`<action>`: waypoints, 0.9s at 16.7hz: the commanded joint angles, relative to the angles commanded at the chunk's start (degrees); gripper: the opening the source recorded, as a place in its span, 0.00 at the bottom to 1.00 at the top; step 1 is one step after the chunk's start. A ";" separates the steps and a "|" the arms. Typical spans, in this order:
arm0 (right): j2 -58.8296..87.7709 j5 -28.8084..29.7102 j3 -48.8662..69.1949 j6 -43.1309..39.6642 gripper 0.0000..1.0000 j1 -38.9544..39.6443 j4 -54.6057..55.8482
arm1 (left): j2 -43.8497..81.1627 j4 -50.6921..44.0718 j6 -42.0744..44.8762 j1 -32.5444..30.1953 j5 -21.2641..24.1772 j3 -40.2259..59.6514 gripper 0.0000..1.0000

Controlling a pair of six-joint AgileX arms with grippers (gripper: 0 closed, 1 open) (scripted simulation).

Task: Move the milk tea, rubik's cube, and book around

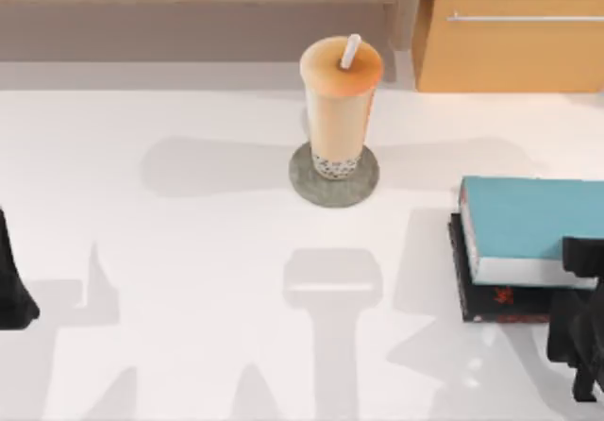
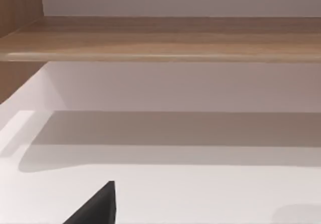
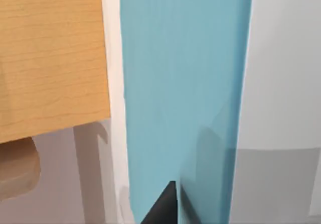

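A white surface (image 1: 189, 279) is seen from above, with wooden furniture along its far edge. The milk tea (image 1: 340, 109) stands upright on a round grey coaster (image 1: 333, 176) near the far middle of the surface, its white straw poking from the lid. At the right side, the book (image 1: 528, 218), with a light-blue cover, lies flat on top of a thin black book (image 1: 500, 303) with red lettering.

The right gripper (image 1: 578, 331) is placed at the near right corner, over the near right corner of the book; in its wrist view the blue cover (image 3: 180, 83) is seen close below, beside a wooden cabinet (image 3: 50, 53). Whether its fingers are spread or pressed together cannot be told. The left gripper (image 1: 14, 284) is parked at the left edge, well apart from everything, and its state cannot be told either.

Judged from this layout, little appears done: the cup sits on its coaster and the book rests untouched on the stack, not yet lifted. The book seems to be the item being approached, with the remaining moves left to do.
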 joint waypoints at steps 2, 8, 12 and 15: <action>0.00 0.00 0.00 0.00 0.00 0.00 0.00 | 0.00 0.00 0.00 0.00 0.00 0.00 1.00; 0.00 0.00 0.00 0.00 0.45 0.00 0.00 | 0.00 0.00 0.00 0.00 0.00 0.00 1.00; 0.00 0.00 0.00 0.00 0.75 0.00 0.00 | 0.00 0.00 0.00 0.00 0.00 0.00 1.00; 0.00 0.00 0.00 0.00 0.98 0.00 0.00 | 0.00 0.00 0.00 0.00 0.00 0.00 1.00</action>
